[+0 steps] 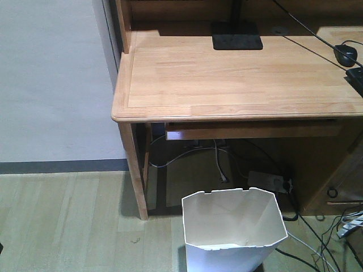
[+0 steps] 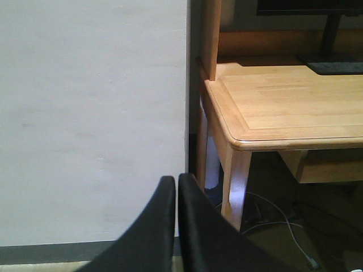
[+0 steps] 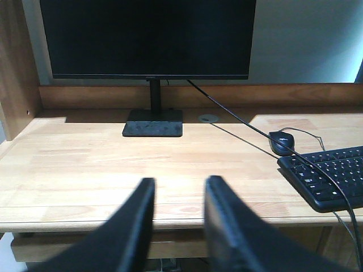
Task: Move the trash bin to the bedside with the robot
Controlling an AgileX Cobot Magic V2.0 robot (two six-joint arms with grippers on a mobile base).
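Note:
The white trash bin (image 1: 233,232) with its angular rim stands on the floor in front of the desk, at the bottom of the front view; its inside looks empty. The bedside is out of view. My left gripper (image 2: 176,180) is shut with nothing between its black fingers and faces the white wall beside the desk's corner. My right gripper (image 3: 180,182) is open and empty, level with the desk's front edge and facing the monitor. Neither gripper shows in the front view, and the bin shows in neither wrist view.
A light wooden desk (image 1: 227,79) carries a monitor (image 3: 147,37) on a black base (image 1: 236,35), a mouse (image 3: 282,141) and a keyboard (image 3: 329,175). Cables and a power strip (image 1: 266,181) lie under the desk. A white wall (image 1: 51,73) stands to the left.

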